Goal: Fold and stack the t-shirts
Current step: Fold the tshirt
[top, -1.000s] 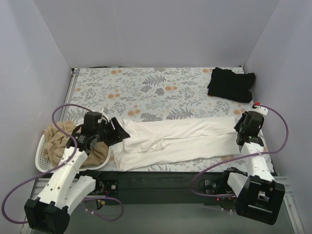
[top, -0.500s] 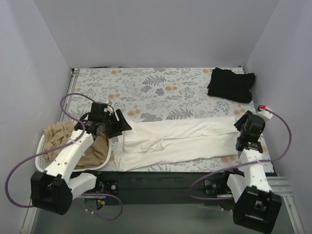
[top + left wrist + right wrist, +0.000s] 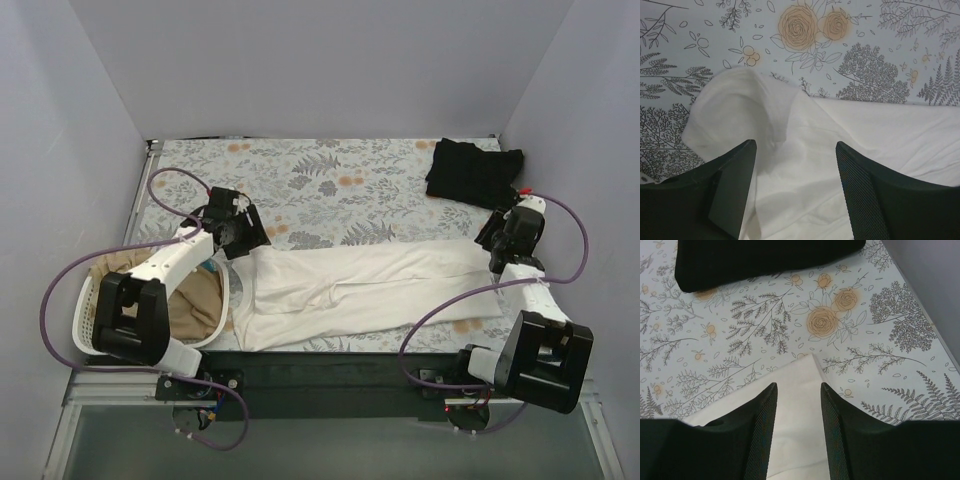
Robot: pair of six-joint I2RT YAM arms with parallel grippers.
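A white shirt lies stretched along the flowered worktop.
The left pincer gapes wide over its sleeve end; the right pincer, narrower and empty, hangs over the opposite corner.

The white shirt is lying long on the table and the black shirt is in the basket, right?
No. The tan shirt is in the basket; the black shirt lies at the table's far right corner, in the top view. The white shirt does lie on the table.
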